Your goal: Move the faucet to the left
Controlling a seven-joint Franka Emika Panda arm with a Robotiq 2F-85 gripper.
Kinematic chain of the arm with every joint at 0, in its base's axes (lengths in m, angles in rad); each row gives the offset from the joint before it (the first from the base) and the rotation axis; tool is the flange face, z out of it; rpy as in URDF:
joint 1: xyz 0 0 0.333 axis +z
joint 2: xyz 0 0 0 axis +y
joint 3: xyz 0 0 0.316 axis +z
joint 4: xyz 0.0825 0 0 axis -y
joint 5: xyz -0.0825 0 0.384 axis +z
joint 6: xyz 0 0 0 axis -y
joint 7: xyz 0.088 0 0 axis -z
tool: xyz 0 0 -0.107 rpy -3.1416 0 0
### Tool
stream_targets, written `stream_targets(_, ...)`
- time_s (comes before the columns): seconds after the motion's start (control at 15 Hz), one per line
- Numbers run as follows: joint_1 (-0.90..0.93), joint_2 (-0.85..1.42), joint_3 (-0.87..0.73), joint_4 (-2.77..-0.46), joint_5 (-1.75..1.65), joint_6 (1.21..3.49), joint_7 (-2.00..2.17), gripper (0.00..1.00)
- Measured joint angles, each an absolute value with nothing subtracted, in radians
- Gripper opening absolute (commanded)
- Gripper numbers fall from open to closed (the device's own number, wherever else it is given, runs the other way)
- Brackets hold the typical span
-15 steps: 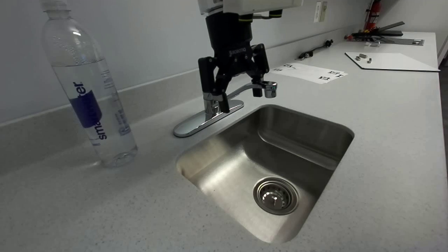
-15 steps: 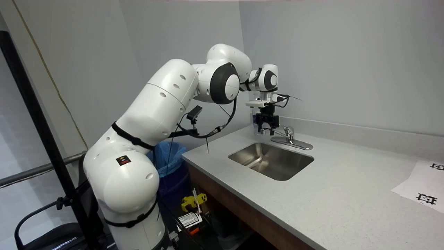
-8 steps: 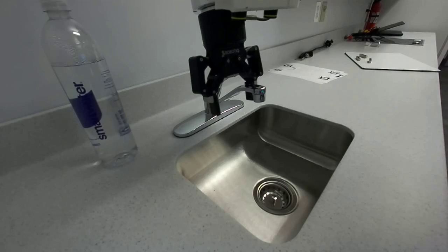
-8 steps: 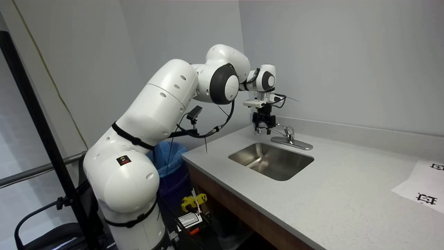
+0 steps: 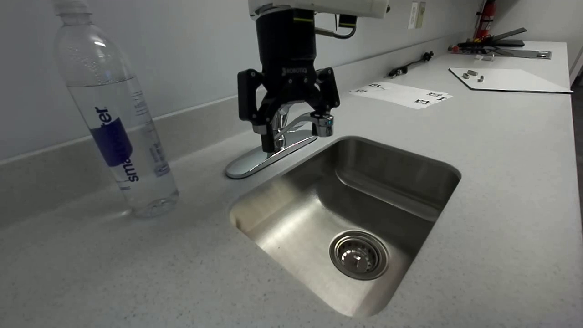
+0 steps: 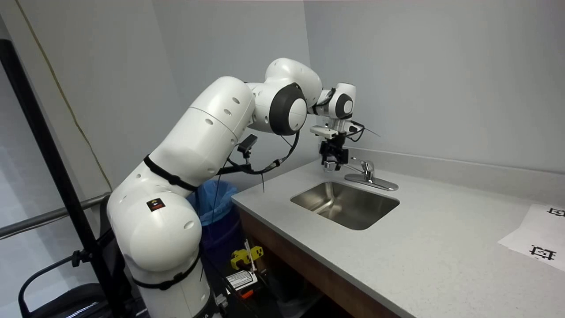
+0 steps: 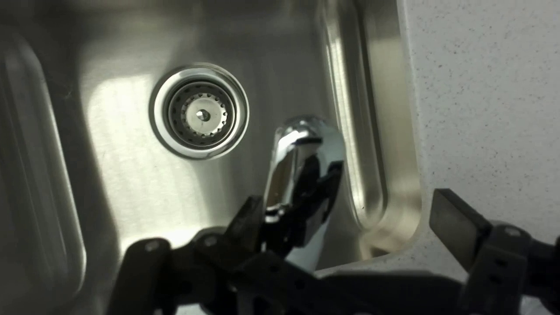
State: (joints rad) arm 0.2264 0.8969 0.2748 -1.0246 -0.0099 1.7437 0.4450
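So, the faucet (image 6: 367,172) stands on the bench (image 6: 441,251) just behind the sink (image 5: 291,241), spout (image 7: 306,162) reaching out over it. The end effector (image 5: 291,141) is released: jaws spread wide, nothing pinched. It straddles the spout from above, but well off-centre. Spout lies right up by the pad (image 7: 245,221) on the drain (image 7: 203,124) side and well apart from the opposite pad (image 7: 457,229), which shows against the bench past the sink's end. In the wrist view the spout's long axis runs roughly square to the line between the pads, so a sideways shove should bear on its flank.

That's the relation to watch: drain-side pad on one flank, wide gap on the other, bottle (image 5: 120,136) out beyond the gap. I read "left" as a swing toward the bottle, so the drain-side pad would do the pushing; no pinch needed. Contact is hard to call: that patch is blurry and the chrome carries dark reflections, so touching or just beside, can't say.

The base plate (image 5: 249,163) looks fixed down, so I'd expect only the spout to turn, in an arc about its body. Pad sits near the tip end, good leverage, but a straight push could slide off. Best to track the arc.
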Motion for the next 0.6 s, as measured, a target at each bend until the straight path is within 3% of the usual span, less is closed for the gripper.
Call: stream_targets(0.6, 0.226, 0.926, 0.294, -1.003, 0.049, 1.747, 0.445, 1.00)
